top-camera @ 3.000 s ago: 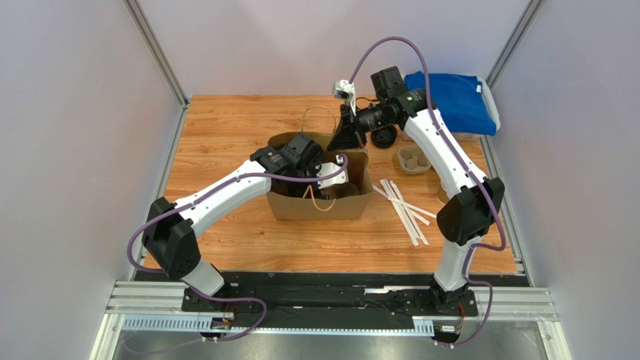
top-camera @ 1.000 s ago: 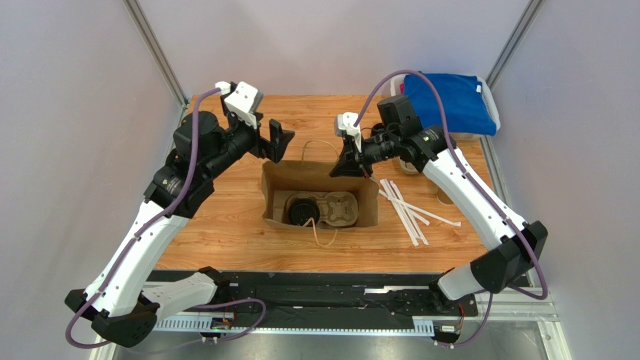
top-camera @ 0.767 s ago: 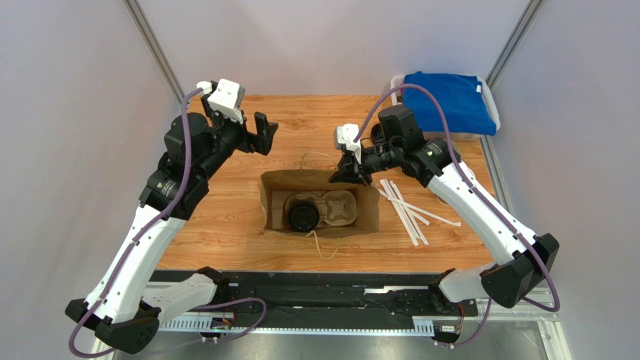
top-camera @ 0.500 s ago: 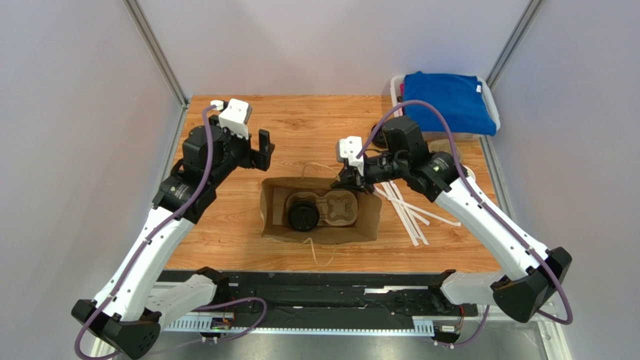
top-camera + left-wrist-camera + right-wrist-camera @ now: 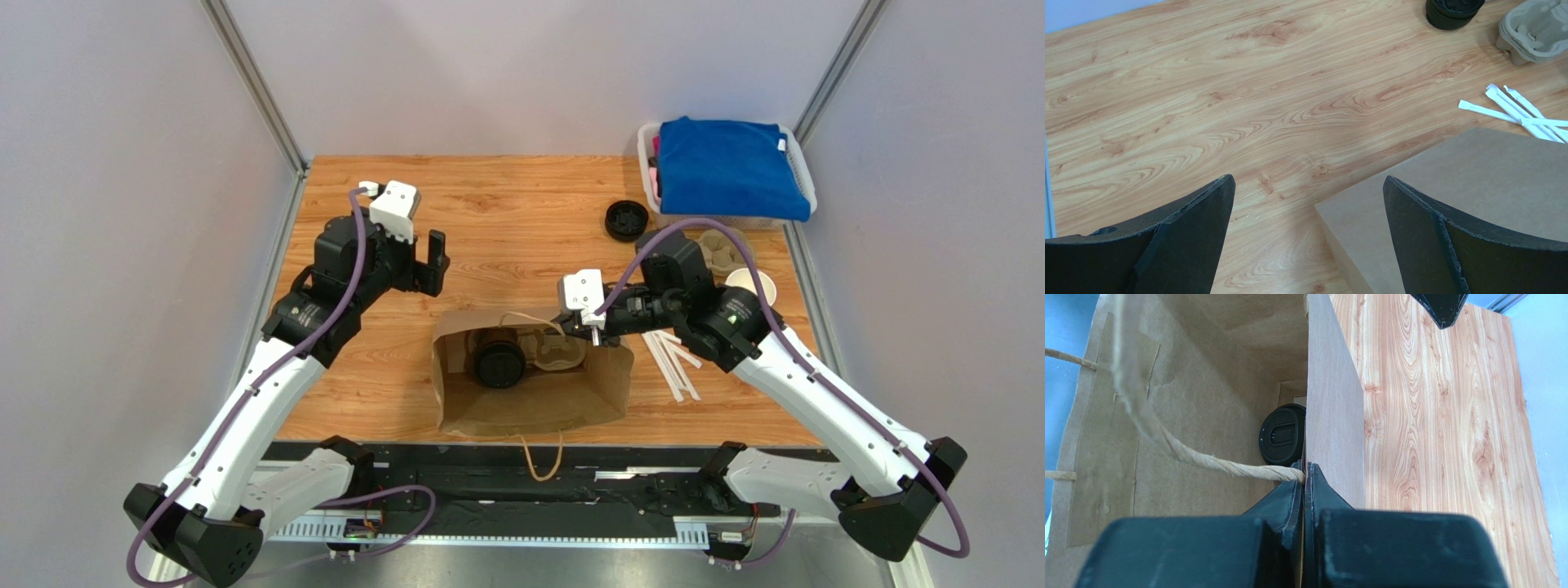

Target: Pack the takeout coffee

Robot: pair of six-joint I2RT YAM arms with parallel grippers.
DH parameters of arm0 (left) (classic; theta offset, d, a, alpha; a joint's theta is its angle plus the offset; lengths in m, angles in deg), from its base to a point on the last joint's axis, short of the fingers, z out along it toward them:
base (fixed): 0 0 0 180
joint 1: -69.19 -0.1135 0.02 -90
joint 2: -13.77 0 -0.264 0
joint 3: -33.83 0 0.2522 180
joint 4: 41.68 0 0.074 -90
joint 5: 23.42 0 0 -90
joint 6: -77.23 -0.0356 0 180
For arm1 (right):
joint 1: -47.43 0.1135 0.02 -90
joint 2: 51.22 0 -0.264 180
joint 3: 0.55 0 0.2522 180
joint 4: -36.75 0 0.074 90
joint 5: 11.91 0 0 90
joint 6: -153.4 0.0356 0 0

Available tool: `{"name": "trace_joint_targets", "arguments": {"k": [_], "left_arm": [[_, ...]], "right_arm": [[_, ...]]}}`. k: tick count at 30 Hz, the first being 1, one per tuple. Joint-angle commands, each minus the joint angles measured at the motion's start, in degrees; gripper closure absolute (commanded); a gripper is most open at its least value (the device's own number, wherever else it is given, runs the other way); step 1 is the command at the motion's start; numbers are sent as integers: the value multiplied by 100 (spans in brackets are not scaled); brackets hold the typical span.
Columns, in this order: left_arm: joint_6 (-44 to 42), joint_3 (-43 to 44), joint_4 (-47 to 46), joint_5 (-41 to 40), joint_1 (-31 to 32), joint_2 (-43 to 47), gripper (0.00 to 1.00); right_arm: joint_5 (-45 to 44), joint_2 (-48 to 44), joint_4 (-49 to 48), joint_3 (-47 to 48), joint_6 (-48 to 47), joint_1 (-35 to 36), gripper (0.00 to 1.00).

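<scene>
Two hands, two states: the right hand (image 5: 1304, 473) is pinched together on the rim wall of the paper bag (image 5: 540, 398), right where a twine handle meets it. The left hand (image 5: 432, 262) hangs over the table (image 5: 515, 221) beyond the bag's far left corner, fingers spread wide with nothing between them. The takeout coffee (image 5: 499, 364) sits inside the bag, black lid showing, in the left pocket of a cup carrier (image 5: 562, 355); white straws (image 5: 672, 355) lie just right of the bag.

White-shelled arms (image 5: 245, 402), black joints (image 5: 334, 251), looping purple cables (image 5: 634, 260), white wrist camera blocks (image 5: 395, 203), black wedge-shaped pincer fingers (image 5: 1468, 245).
</scene>
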Motion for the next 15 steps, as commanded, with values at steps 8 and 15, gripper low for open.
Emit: {"name": "trace_joint_targets", "arguments": {"k": [8,15], "left_arm": [[-27,-1,-112,13,-65,-131,1],[-62,43,-138,118,-250,-263,1]], "right_arm": [[-516,553,-408,373,148,-52,100],[-165,1635,-408,1357,482,-755,100]]}}
